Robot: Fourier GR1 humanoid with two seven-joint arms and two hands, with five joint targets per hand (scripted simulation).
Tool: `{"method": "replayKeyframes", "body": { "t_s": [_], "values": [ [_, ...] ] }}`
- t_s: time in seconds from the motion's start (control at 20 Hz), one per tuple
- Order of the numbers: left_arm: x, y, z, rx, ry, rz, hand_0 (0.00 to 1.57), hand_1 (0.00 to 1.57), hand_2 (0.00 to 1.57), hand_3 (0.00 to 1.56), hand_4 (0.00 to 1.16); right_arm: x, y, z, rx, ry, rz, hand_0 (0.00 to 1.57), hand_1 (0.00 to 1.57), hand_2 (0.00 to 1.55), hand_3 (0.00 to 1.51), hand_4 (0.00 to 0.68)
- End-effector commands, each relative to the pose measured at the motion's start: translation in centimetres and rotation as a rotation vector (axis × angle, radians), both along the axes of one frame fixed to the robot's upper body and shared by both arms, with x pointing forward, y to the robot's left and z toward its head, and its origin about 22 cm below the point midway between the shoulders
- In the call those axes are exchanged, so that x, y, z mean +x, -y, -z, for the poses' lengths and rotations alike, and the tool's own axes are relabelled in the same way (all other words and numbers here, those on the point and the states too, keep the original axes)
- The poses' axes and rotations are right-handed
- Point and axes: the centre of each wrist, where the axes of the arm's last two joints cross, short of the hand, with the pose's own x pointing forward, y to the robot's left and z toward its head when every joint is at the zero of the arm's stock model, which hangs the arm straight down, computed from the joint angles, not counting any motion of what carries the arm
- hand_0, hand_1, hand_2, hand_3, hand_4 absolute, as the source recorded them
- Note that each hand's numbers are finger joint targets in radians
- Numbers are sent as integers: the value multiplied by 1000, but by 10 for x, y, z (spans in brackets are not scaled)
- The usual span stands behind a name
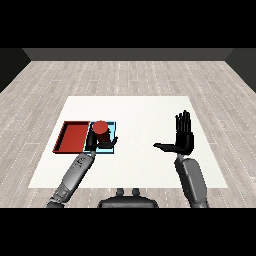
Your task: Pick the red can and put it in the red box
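The red can [100, 129] stands upright over the light blue tray [111, 148], held in my left hand [93, 143], whose fingers and thumb curl round its lower part. The red tray [71, 137] lies just left of the blue one, with nothing in it. My right hand [183, 136] is raised over the table at the right, palm open, fingers straight up and thumb pointing left, holding nothing.
The two trays lie side by side at the left of the white table [140, 115]. Grey wooden floor surrounds the table. My left forearm [75, 172] comes in from the lower left, my right forearm [192, 180] from the lower right.
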Motion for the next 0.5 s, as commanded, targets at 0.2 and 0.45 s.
{"method": "replayKeyframes", "body": {
  "t_s": [0.2,0.45],
  "values": [
    [28,-62,-28,129,-6,-124,1571,1571,1558,1432,1134,-19,35,73,-42,-151,38,0,0,0,0,0],
    [60,-96,-23,254,-71,-244,1445,1445,1456,1394,1106,-17,30,82,-46,-191,45,0,0,0,0,0]
  ]
}}
